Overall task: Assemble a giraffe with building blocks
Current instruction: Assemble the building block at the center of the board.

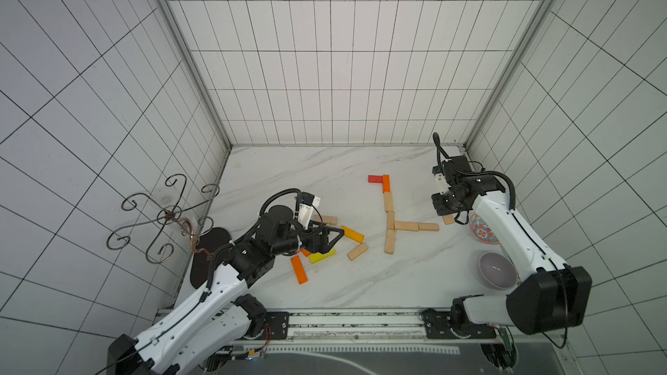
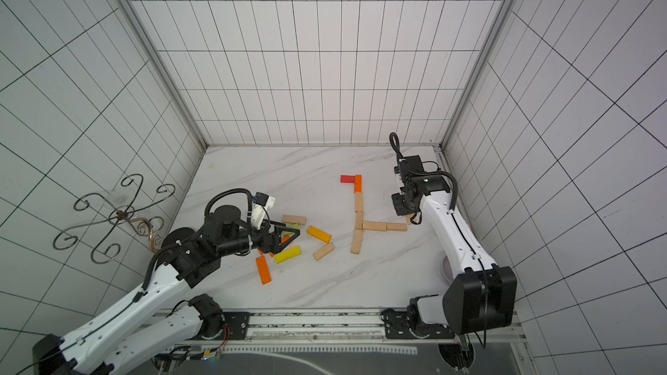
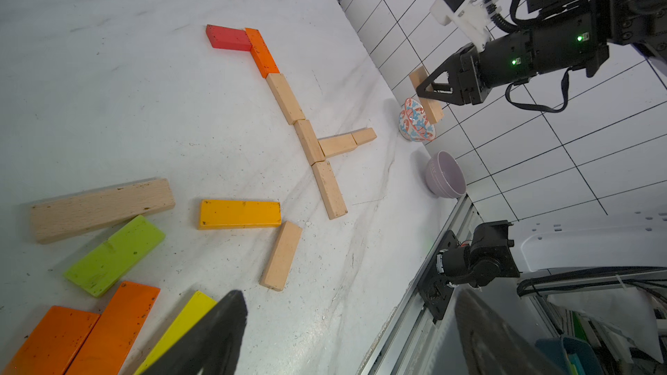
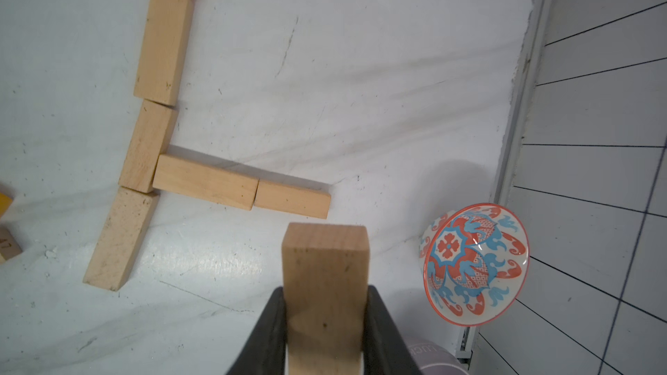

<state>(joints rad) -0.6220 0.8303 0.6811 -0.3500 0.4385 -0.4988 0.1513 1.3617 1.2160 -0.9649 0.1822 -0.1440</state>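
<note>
I see right end effector (image 4: 326,295) clenched on plain wood block (image 4: 325,265), held above bench (image 1: 274,182) near right edge, beside patterned bowl (image 4: 476,265). Flat giraffe outline (image 1: 389,220) lies between bench centre and right edge. Left end effector (image 1: 332,242) spread wide over loose blocks (image 1: 353,234), seemingly touching none.

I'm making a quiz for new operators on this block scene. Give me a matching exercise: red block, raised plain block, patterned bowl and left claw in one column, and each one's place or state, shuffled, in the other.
Column one
1. red block
2. raised plain block
3. patterned bowl
4. left claw

Column two
A. open, near the yellow block
B. near the lilac bowl
C. flat, touching the figure's orange block
D. gripped by the right claw

Pairs: 1-C, 2-D, 3-B, 4-A
</note>
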